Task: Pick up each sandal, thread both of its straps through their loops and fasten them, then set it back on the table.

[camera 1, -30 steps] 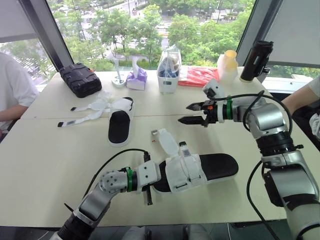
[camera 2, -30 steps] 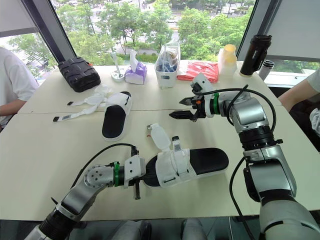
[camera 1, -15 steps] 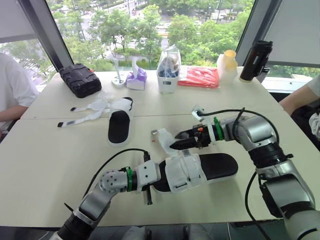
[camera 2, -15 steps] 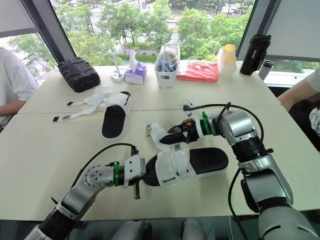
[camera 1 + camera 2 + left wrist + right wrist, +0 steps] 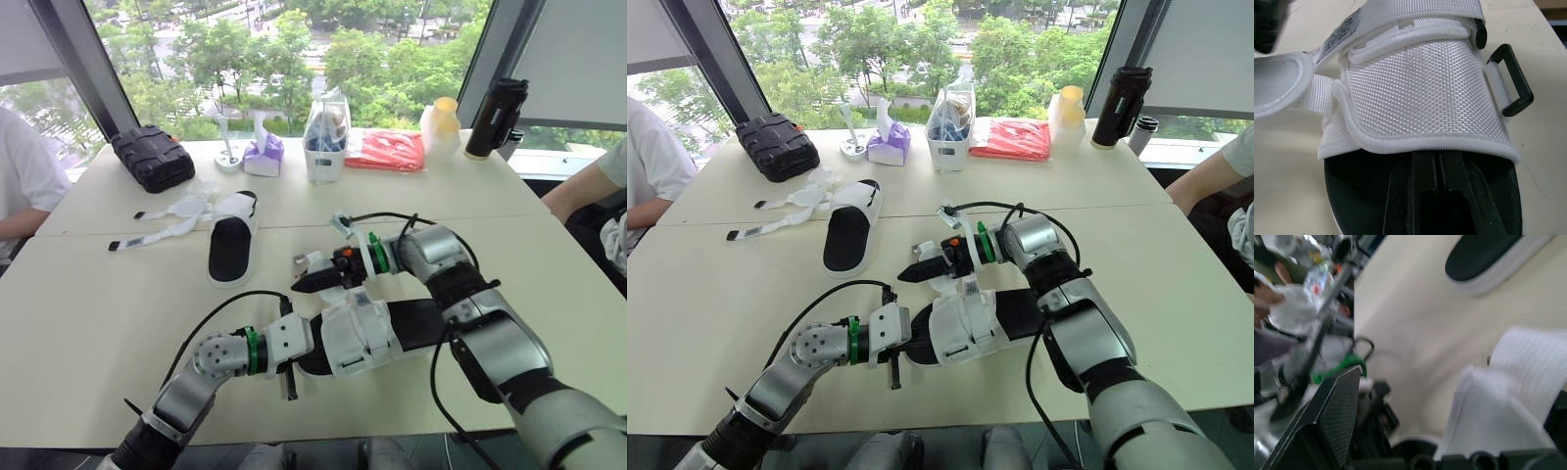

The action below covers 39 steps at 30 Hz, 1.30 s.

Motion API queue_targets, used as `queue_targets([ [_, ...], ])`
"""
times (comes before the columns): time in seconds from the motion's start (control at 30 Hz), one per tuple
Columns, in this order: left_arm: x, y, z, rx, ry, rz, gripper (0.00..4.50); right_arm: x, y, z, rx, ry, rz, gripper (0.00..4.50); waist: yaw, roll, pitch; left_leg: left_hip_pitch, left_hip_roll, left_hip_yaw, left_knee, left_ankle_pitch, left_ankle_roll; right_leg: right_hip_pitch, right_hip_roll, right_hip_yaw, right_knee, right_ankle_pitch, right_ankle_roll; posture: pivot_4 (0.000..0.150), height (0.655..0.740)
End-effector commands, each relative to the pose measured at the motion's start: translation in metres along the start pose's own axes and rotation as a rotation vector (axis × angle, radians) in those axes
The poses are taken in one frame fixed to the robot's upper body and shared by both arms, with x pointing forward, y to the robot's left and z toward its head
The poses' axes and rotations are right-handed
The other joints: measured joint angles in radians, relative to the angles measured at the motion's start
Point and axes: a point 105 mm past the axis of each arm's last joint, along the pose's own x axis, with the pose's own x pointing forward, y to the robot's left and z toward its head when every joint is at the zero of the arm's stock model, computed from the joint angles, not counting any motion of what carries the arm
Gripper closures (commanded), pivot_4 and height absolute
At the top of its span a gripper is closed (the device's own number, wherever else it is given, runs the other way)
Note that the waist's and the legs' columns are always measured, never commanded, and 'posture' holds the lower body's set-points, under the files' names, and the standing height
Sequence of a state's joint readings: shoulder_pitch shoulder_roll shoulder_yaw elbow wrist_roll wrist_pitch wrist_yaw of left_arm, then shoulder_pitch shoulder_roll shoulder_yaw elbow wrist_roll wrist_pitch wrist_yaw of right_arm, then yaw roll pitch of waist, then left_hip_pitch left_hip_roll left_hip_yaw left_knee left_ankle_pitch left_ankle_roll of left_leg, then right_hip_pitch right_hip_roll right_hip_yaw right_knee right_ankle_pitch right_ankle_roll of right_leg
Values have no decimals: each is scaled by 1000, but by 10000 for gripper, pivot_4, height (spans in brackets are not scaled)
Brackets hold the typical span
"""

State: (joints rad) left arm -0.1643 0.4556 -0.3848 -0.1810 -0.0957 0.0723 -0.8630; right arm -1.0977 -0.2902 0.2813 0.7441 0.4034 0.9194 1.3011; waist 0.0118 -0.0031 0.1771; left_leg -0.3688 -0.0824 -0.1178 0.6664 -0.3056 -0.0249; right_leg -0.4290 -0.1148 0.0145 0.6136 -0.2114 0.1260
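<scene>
- We see left pincer (image 5: 294, 352) shut, tucked in at the near sandal's (image 5: 358, 333) toe under its upper, at the counter's (image 5: 88, 304) front.
- Right pincer (image 5: 297, 285) apart around its loose strap (image 5: 313, 262).
- Clear bin (image 5: 326, 137) at back: contents unclear.

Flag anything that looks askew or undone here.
The far sandal lies unfastened, its white straps splayed loose over the table. One strap of the near sandal sticks up loose too.
</scene>
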Motion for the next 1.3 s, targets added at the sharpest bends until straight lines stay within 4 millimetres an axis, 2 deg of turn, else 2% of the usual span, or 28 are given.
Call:
queue_targets([
  [0.03,-1,-3,-19,-30,81,9,45000,-3,6,23,-39,-59,17,342,-1,0,0,0,0,0,0,0,0,0,0,0,0,0,0,1500,7400],
  [0.4,0,-3,-19,-29,78,9,45000,-1,14,50,-78,-117,37,342,-7,0,0,0,-2,0,-1,0,0,-1,0,0,1,0,0,1500,7400],
  [0.5,0,-3,-19,-28,78,8,45000,-2,16,55,-86,-129,45,8357,-7,0,0,0,-2,-1,-1,0,0,-1,0,0,1,0,0,1500,7400],
  [0.73,1,-4,-19,-29,76,5,45000,-7,24,59,-114,-127,72,43707,-7,0,0,0,-3,-1,-1,0,0,-1,0,0,1,0,0,1500,7400],
  [0.87,1,-4,-19,-31,75,4,45000,-14,33,57,-143,-117,100,44446,-7,0,0,-1,-3,-1,-1,0,0,-1,-1,0,1,0,0,1500,7400],
  [0.97,2,-5,-19,-50,74,3,45000,-26,55,43,-227,-73,134,44446,0,0,0,-2,-4,-2,0,0,0,-1,-1,0,1,0,0,1500,7400],
  [1.13,0,-7,-21,-73,75,5,45000,-44,98,4,-294,-9,196,44446,-1,0,0,-4,-5,-4,-1,0,0,-3,-4,-1,0,0,0,1500,7400],
  [1.3,-1,-9,-21,-93,70,0,45000,-48,116,-35,-310,54,195,44446,0,0,0,-3,-5,-3,-1,0,0,-2,-4,-1,0,0,1,1500,7400],
])
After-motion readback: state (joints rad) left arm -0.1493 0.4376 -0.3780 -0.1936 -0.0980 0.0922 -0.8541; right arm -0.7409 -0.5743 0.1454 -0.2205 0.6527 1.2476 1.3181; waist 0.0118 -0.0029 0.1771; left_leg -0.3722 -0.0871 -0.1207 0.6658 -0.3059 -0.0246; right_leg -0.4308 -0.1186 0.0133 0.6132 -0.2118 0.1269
